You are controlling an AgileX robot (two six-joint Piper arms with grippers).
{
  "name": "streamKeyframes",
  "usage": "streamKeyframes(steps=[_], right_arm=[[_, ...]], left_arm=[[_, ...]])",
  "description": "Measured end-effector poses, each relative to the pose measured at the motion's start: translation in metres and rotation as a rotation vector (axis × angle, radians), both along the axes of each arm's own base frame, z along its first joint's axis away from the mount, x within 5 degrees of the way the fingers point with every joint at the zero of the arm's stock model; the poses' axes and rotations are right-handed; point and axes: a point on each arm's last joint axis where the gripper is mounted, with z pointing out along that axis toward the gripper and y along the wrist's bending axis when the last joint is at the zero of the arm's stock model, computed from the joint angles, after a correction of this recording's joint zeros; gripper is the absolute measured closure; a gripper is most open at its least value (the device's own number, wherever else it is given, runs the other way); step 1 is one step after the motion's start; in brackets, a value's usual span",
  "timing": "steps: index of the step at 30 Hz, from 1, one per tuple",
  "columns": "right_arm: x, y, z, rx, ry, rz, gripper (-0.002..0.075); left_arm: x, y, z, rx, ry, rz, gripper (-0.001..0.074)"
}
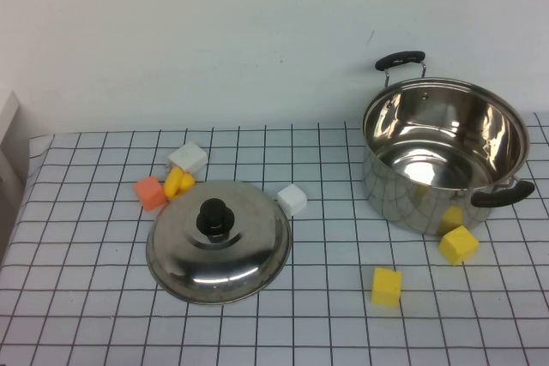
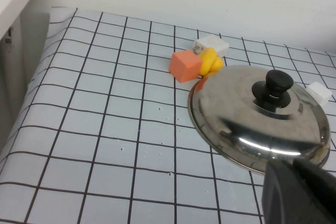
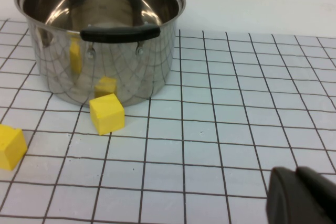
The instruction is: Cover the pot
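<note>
So the pot (image 1: 444,158) sits open at about 3 o'clock on the gridded surface (image 1: 77,297), lid (image 1: 219,240) lying knob-up around 8 o'clock, well apart from it. A yellow cube (image 1: 459,244) is just beside the pot's front, another yellow cube (image 1: 387,286) closer to me. Near the lid's far edge: orange cube (image 1: 151,193), white cube (image 1: 189,159), a yellow bit (image 1: 178,183), plus a second white cube (image 1: 292,199). My left gripper (image 2: 302,192) hangs near the lid, my right gripper (image 3: 304,198) is back from the pot. Jaws on both: shut and empty, though only dark corners show.
</note>
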Motion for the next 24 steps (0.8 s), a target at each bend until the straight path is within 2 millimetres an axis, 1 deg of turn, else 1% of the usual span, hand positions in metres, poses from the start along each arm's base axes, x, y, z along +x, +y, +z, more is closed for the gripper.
streamKeyframes(steps=[12,15,18,24], right_arm=[[0.000,0.000,0.000,0.000,0.000,0.000,0.0717],[0.000,0.000,0.000,0.000,0.000,0.000,0.0717],[0.000,0.000,0.000,0.000,0.000,0.000,0.0717],[0.000,0.000,0.000,0.000,0.000,0.000,0.0717]], left_arm=[[0.000,0.000,0.000,0.000,-0.003,0.000,0.0736],[0.001,0.000,0.003,-0.001,-0.040,0.004,0.0736],[0.003,0.001,0.010,-0.004,-0.131,0.013,0.0736],[0.003,0.004,0.040,-0.047,-0.455,0.043,0.0736]])
